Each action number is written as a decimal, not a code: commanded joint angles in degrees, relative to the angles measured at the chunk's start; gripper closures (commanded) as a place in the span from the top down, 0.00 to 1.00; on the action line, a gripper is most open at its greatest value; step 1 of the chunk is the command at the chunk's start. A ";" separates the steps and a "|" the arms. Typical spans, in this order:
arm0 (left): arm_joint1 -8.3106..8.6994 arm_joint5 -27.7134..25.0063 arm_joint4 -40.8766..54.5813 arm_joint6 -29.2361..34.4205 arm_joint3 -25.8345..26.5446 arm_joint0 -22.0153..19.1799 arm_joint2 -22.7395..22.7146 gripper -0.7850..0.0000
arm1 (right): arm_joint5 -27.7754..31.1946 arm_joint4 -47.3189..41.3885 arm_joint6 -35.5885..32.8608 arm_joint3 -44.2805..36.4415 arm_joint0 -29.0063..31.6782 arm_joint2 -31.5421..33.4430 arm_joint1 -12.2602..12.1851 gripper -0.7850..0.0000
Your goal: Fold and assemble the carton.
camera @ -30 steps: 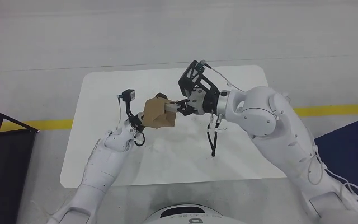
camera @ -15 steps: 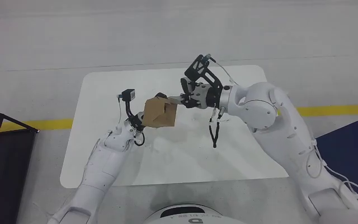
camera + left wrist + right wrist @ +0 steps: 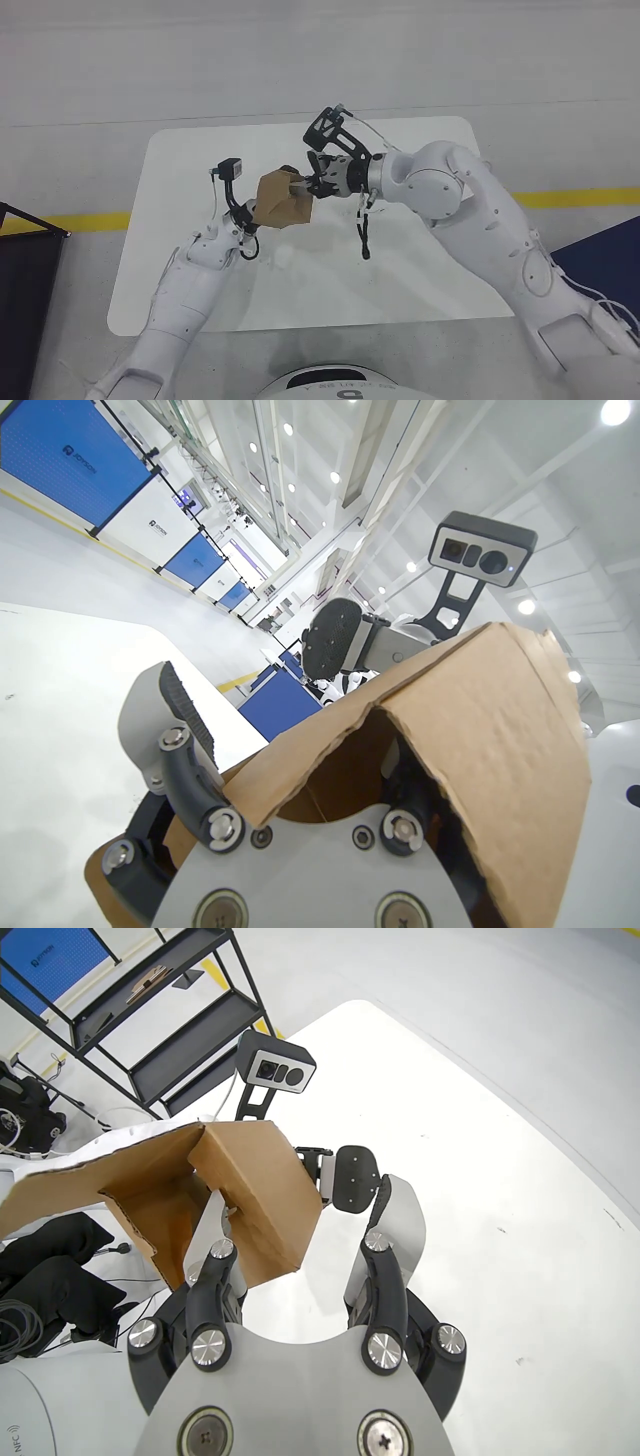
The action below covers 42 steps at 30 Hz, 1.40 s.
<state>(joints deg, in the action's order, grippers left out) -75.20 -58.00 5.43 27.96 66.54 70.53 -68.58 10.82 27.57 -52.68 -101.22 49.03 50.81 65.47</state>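
A brown cardboard carton, part folded with an open side, hangs above the white table near its middle. My left gripper is open around the carton's wall from the left. One finger sits outside the carton; the other is hidden inside it. My right gripper is at the carton's right side, open. Its jaws straddle a wall of the carton, one finger inside the box and the other outside, next to the left gripper's black finger.
A black cable dangles from the right arm over the table. A black shelf rack stands on the floor beyond the table. A dark object sits off the table's left edge. The table surface around the arms is bare.
The right gripper drew back and turned, then came left again onto the carton's right side. The left gripper and the carton stayed where they were.
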 commanded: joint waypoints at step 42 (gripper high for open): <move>-0.55 0.00 2.45 2.42 -0.70 -0.06 -0.51 1.00 | -5.08 -1.69 -9.44 -8.65 -2.07 1.63 -0.23 0.77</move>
<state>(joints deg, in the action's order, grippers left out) -75.73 -58.00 7.63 30.06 65.82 70.44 -69.01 5.50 26.31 -62.63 -110.12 46.77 52.25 65.24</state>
